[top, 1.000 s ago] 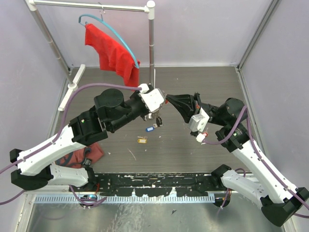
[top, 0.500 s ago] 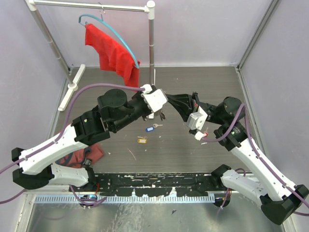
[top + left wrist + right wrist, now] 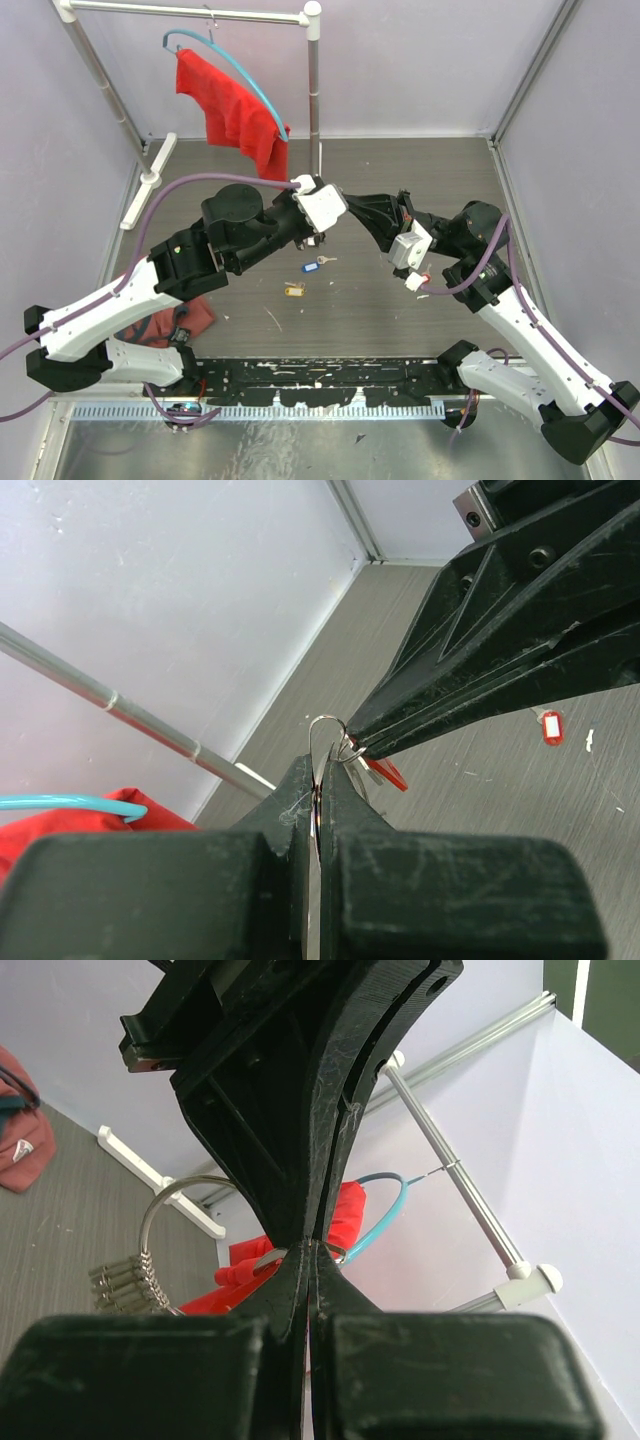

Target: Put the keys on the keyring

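Observation:
My left gripper (image 3: 333, 204) and right gripper (image 3: 344, 206) meet tip to tip in mid-air over the table's middle. In the left wrist view my left gripper (image 3: 322, 772) is shut on the thin silver keyring (image 3: 322, 728). The right fingers (image 3: 470, 680) come in from the upper right, pinching a red-tagged key (image 3: 386, 773) against the ring. In the right wrist view my right gripper (image 3: 312, 1252) is shut on that key's small loop. The keyring (image 3: 158, 1210) curves to the left with several keys (image 3: 125, 1285) hanging on it.
A blue-tagged key (image 3: 313, 265) and a yellow-tagged key (image 3: 293, 290) lie on the table below the grippers. A small red tag (image 3: 550, 726) lies on the table further right. A rack (image 3: 313, 80) with a red cloth (image 3: 232, 110) stands at the back left.
One second ago the left gripper hung at the same height with keys dangling. It was already close to the right gripper's tip. Only the dangling keys have moved in the last half second.

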You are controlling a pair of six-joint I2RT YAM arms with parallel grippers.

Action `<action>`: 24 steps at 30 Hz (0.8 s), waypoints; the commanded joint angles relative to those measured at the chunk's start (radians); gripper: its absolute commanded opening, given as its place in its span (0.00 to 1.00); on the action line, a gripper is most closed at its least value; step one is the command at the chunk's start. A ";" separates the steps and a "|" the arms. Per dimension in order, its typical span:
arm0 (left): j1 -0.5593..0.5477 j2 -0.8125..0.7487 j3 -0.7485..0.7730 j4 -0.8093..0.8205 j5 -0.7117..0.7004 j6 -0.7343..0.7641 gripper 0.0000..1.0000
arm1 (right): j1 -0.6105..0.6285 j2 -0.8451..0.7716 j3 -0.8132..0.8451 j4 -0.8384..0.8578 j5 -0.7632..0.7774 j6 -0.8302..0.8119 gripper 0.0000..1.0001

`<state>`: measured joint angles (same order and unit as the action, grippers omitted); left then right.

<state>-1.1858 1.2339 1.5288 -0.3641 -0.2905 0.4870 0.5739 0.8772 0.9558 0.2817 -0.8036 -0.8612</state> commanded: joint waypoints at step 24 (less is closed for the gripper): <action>-0.007 -0.010 0.033 0.031 -0.004 0.016 0.00 | 0.004 -0.038 0.007 0.049 0.093 -0.002 0.01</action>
<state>-1.1854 1.2339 1.5288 -0.3630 -0.3023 0.4976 0.5758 0.8566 0.9428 0.3046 -0.7490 -0.8433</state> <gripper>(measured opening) 0.061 0.030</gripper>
